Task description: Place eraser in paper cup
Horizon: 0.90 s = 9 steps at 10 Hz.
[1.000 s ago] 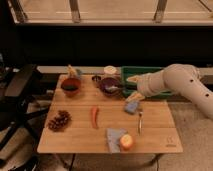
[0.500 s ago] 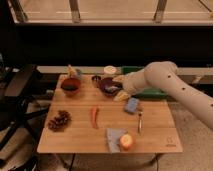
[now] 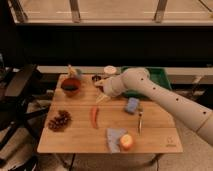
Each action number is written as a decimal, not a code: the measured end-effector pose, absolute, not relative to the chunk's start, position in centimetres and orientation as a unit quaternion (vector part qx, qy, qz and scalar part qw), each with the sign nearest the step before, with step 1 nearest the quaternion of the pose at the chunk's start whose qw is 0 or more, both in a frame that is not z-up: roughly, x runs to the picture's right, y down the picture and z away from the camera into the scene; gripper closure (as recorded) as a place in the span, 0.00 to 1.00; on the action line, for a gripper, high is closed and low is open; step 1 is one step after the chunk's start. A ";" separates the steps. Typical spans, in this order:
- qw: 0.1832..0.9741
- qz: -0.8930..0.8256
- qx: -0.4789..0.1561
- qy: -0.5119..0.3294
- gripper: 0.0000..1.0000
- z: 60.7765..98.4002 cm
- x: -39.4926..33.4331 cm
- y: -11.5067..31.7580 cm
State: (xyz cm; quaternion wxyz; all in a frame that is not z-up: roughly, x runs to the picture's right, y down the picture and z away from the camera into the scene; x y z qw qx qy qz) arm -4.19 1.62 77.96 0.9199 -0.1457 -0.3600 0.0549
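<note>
Swung further left, claw (image 3: 101,89) now over the back of the bench (image 3: 80,140).
Part open, with the paper cup (image 3: 110,70) just behind it.

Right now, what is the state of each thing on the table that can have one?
paper cup: upright at the far edge of the table, inside not visible
dark cup: upright, beside the paper cup
red bowl: upright, something dark inside
end effector: well above the table, just in front of both cups
blue block: lying flat, apart from the end effector
round fruit: resting on a cloth
</note>
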 end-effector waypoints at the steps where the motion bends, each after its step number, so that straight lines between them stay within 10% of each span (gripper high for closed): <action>1: 0.915 0.058 -0.146 -0.370 0.35 78.7 -5.3 1.6; 9: 0.889 0.181 -0.109 -0.406 0.35 82.5 -11.5 -1.6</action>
